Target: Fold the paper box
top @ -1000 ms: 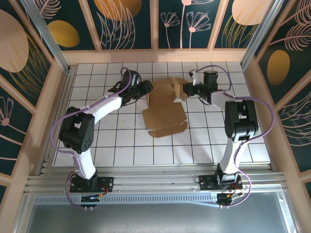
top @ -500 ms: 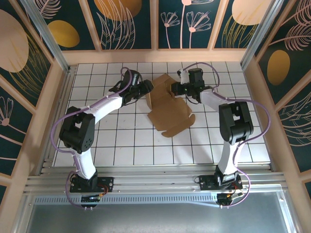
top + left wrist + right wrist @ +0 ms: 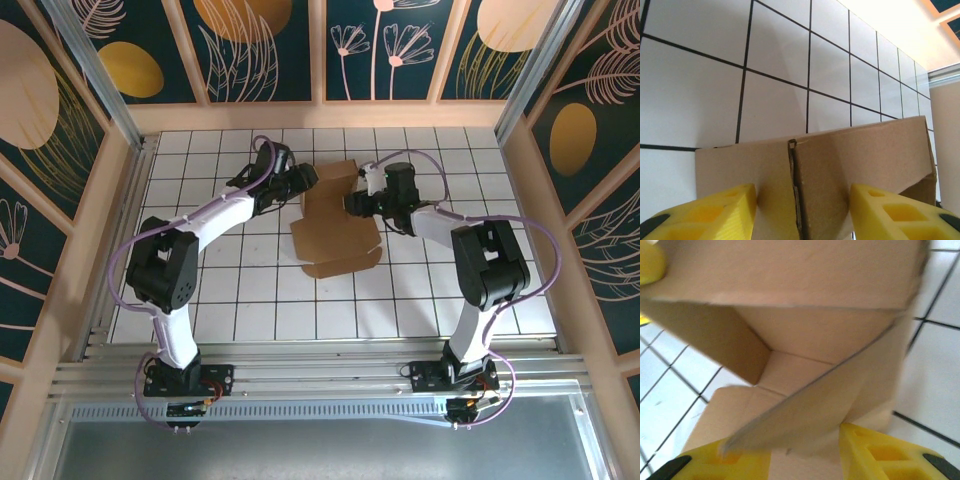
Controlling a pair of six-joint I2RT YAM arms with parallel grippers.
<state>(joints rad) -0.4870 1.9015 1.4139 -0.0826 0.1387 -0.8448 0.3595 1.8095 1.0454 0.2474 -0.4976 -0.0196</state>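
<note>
1. The paper box (image 3: 335,222) sits toward the far edge of the bench (image 3: 250,300), roughly midway between its left and right edges. It's half-folded: walls are up at the far end, and a flat panel lies toward the near edge.
2. The left gripper (image 3: 303,181) is right at the box's far-left corner. On its wrist cam the yellow fingers (image 3: 710,210) stand well apart, and a brown wall with a vertical seam runs across the gap. It's facing the wall, not pinching it, so the jaws are spread.
3. The right gripper (image 3: 350,205) is at the box's far-right side, and its jaws are parted too. Its fingers (image 3: 880,452) sit on either side of a slanted flap that looks pretty blurry, with nothing clamped.
4. That same wrist cam looks into an inside corner of the box, with white tiles on both sides.
</note>
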